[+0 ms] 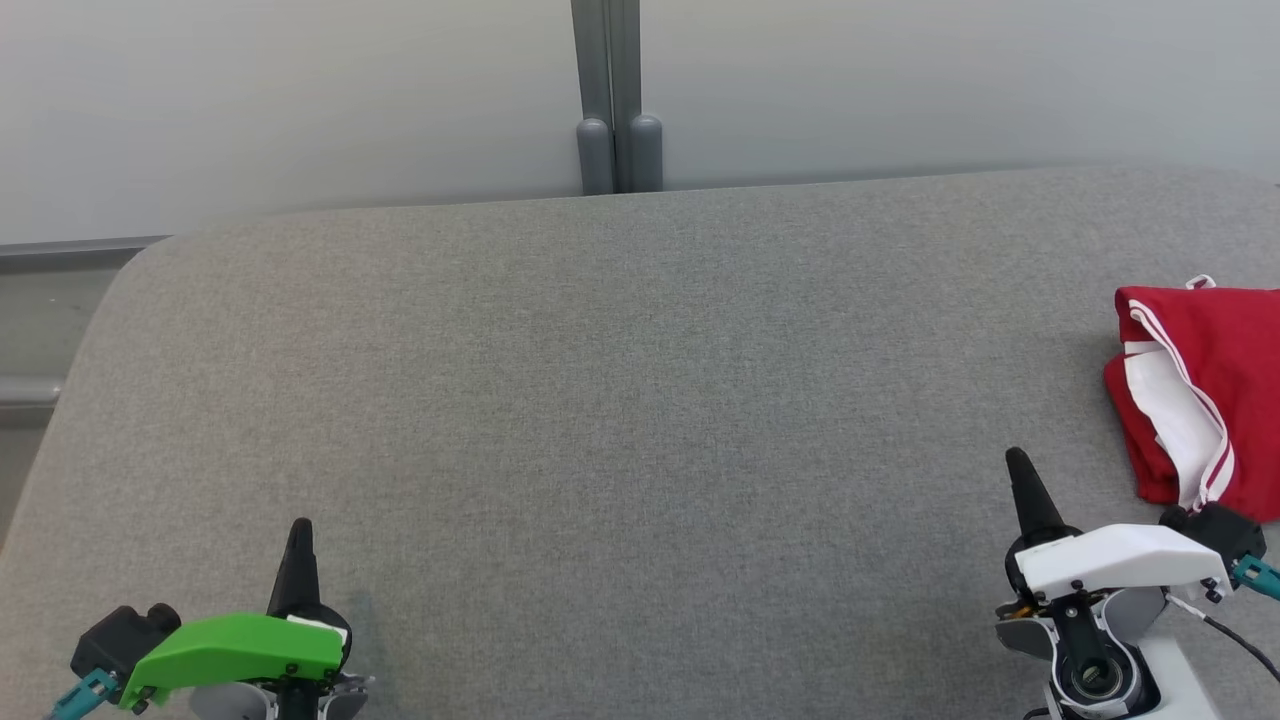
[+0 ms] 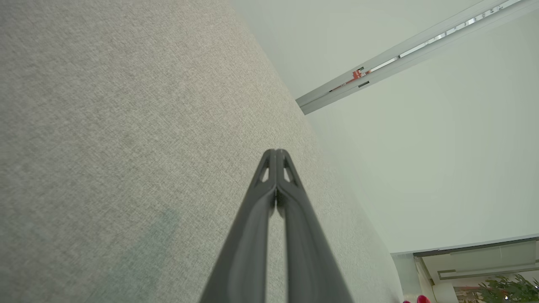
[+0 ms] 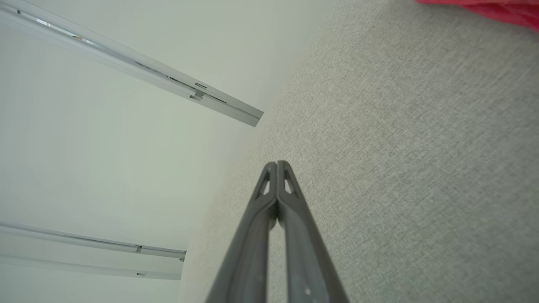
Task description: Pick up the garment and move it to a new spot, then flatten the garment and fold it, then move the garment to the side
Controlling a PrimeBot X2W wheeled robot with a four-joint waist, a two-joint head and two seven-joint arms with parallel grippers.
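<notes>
The garment (image 1: 1205, 395) is red with white stripes and a white lining, lying folded at the right edge of the grey fabric surface (image 1: 620, 400); a red strip of it (image 3: 492, 7) shows at the top right of the right wrist view. My right gripper (image 1: 1018, 462) is shut and empty, a short way left of the garment and below it in the head view, not touching it; its fingertips (image 3: 276, 164) meet. At the lower left my left gripper (image 1: 301, 527) is shut and empty over bare fabric, fingertips (image 2: 276, 152) pressed together.
The grey surface ends at a pale wall (image 1: 300, 100) with a grey post (image 1: 618, 100) behind its far edge. Its rounded left corner (image 1: 130, 270) drops to a grey floor. A plant (image 2: 505, 288) shows far off in the left wrist view.
</notes>
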